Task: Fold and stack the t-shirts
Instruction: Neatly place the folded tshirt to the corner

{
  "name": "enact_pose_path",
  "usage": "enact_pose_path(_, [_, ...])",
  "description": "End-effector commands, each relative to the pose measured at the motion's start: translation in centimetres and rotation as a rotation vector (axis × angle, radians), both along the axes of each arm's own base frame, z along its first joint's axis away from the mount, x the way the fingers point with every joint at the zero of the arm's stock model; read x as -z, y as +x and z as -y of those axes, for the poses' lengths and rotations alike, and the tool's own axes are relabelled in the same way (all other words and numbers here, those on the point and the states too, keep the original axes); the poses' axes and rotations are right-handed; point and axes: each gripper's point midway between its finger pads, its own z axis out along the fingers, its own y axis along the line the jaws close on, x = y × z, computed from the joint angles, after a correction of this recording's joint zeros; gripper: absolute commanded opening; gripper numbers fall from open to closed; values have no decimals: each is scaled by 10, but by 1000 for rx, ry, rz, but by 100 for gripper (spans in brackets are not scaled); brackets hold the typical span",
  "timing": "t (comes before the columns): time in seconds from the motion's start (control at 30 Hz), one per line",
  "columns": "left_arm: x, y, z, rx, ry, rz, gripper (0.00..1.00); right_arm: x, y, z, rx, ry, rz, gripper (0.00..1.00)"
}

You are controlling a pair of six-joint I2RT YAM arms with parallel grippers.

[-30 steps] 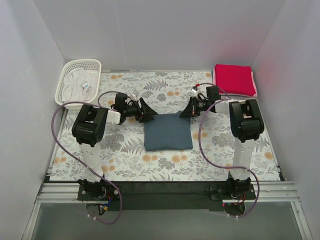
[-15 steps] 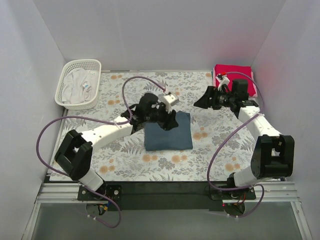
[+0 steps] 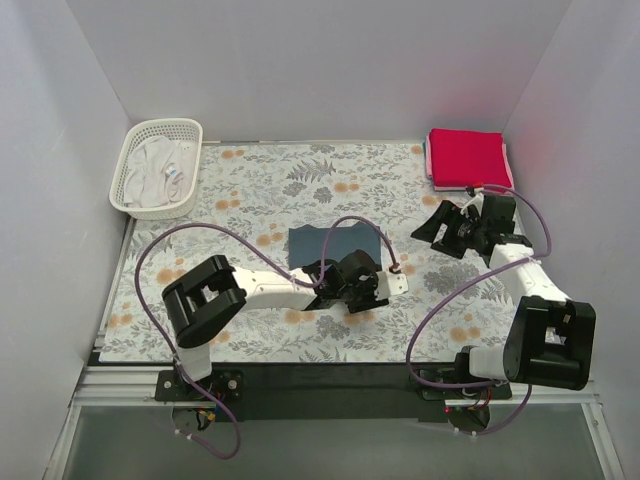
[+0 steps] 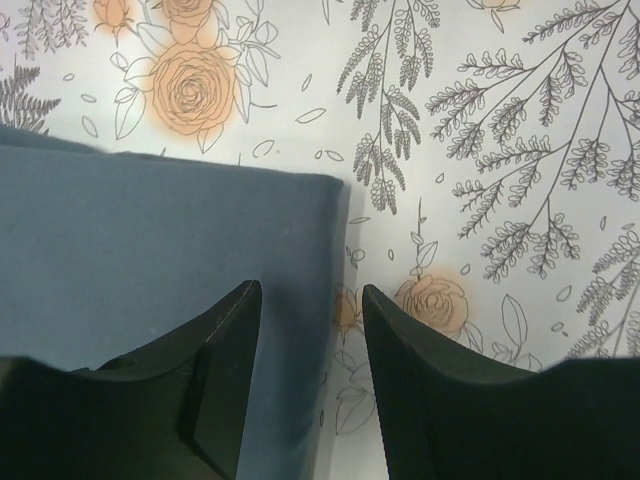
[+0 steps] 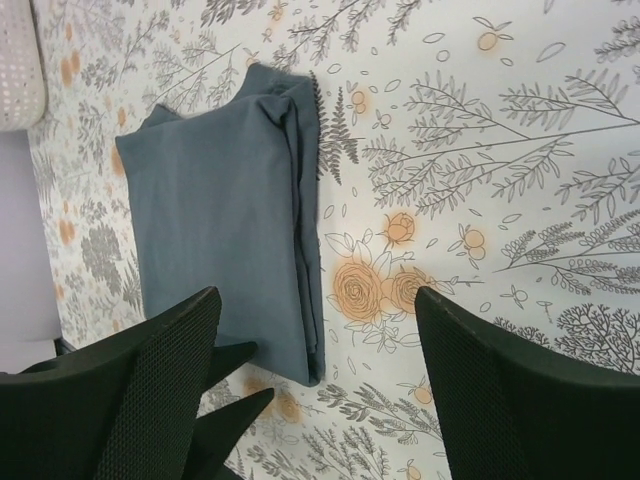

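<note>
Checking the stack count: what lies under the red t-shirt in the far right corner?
A pale pink t-shirt, with only thin edge strips showing beside the red t-shirt. The rest of it, and anything further beneath, is covered.

bare floral cloth (image 3: 300, 180) behind blue shirt (image 3: 330, 240) (far side), left arm (image 3: 270, 290) crossing its near edge

Soft matt cloth for the blue shirt (image 4: 150, 250), smooth printed cloth on the tabletop (image 4: 520, 150), matt black plastic fingers (image 4: 430, 400).
</note>
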Motion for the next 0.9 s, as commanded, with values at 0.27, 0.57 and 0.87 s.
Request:
enact_pose_path(0.27, [12, 9, 30, 8, -17, 117, 32, 32, -11, 9, 182, 65, -113, 82])
enact_pose_path(0.57, [-16, 17, 26, -57, -110, 76, 0, 44, -17, -19, 122, 205, -103, 65])
enact_pose_path(0.87, [-71, 32, 36, -110, -260, -72, 0, 62, -19, -59, 64, 250, -155, 68])
